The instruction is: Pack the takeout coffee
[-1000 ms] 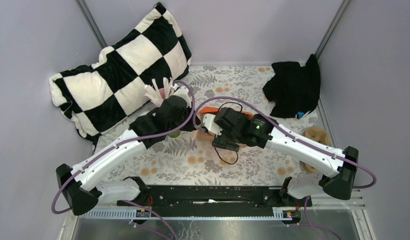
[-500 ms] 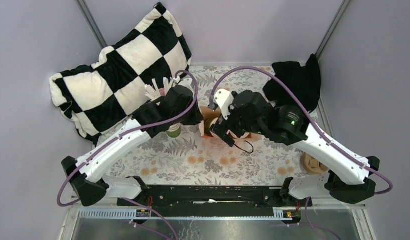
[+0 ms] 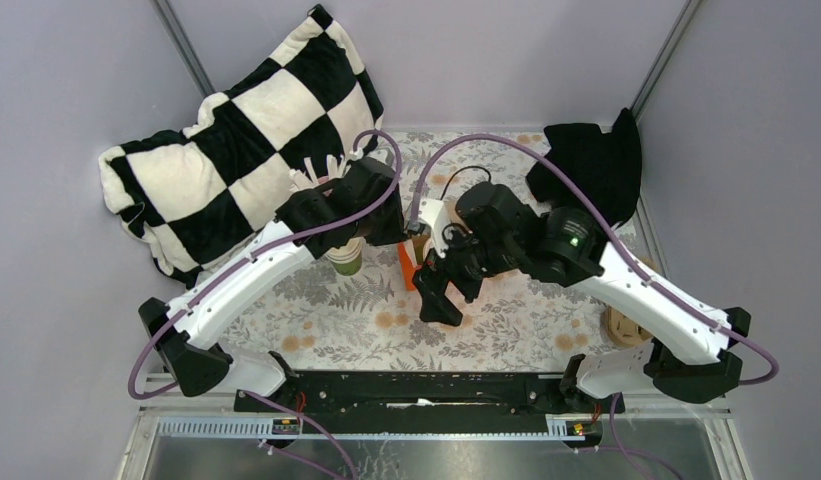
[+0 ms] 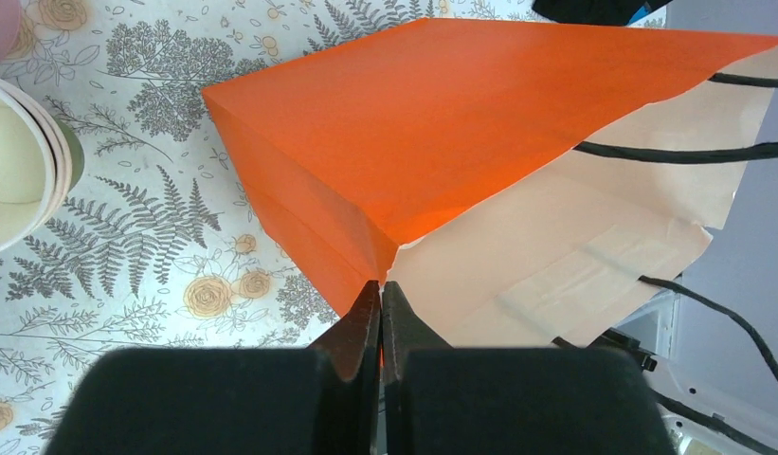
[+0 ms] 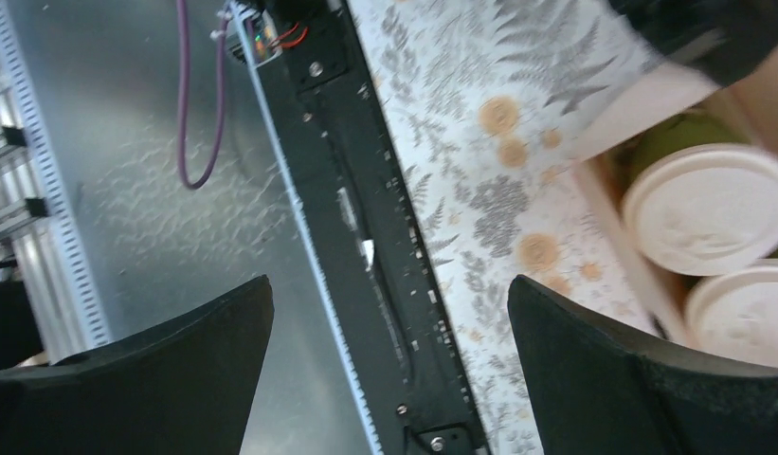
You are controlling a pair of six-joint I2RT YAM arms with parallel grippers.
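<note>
- Takeout coffee: 1 white-lidded cup [image 5: 709,220] beside a second lidded cup [image 5: 750,318], both inside the orange bag [image 4: 461,114], mid-table.
- Left gripper [image 4: 380,308] pinches the bag's edge.
- Right gripper [image 5: 389,299] gapes wide, empty, near the cups.
- Lidless cup stack [image 4: 20,171] stands left of the bag.

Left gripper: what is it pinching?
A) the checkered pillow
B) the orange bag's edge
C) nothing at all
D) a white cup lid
B: in the left wrist view, the left gripper has its fingers closed together on the edge of the bag.
</note>
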